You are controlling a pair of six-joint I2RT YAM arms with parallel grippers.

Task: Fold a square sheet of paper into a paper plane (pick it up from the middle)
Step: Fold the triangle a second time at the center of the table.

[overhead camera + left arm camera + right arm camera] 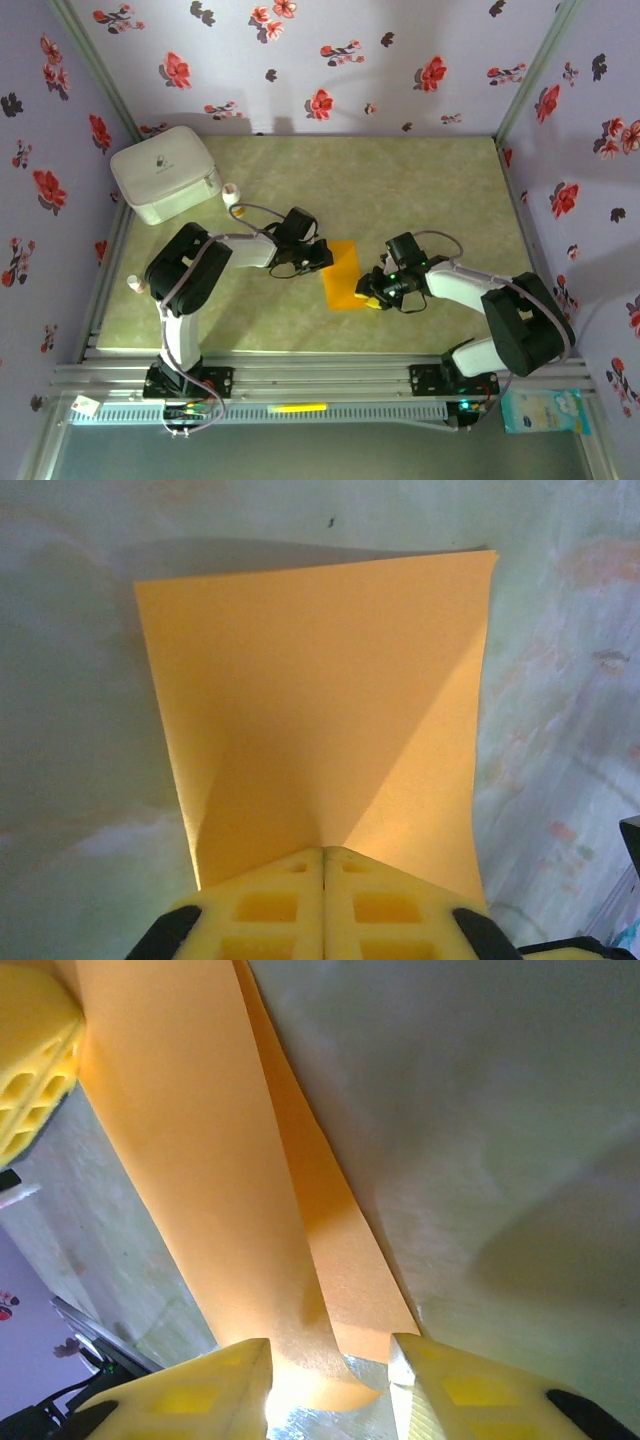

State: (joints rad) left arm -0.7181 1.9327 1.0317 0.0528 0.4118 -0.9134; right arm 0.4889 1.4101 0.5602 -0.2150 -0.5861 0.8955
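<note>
The left gripper (pixel 324 856) was closed all the way. In its wrist view its two yellow fingers (pixel 268 905) met with no gap between them and pinched the near edge of the square sheet of paper (pixel 320 700). From that pinch the orange sheet spread away ahead of the fingertips, widening to either side. It lifted off the table (pixel 560 680) at the grip and bore soft creases that fanned out from the pinched spot. In the overhead view the left gripper (pixel 322 257) and the right gripper (pixel 372 292) faced each other with the paper (pixel 345 272) between them, each at one side of it. The right gripper (pixel 330 1355) stood partly open, with a plain gap between its two yellow fingers (pixel 180 1395). The edge of the paper (pixel 200 1160) hung in that gap, close against the left-hand pad and clear of the other, so no firm grip on it showed. From there the sheet ran away ahead of those fingertips as two layers, a wide upper band over a narrower, shaded strip that lay nearer the table (pixel 480 1110). At the far end of the band a yellow finger (pixel 30 1070) of the left gripper held it.
</note>
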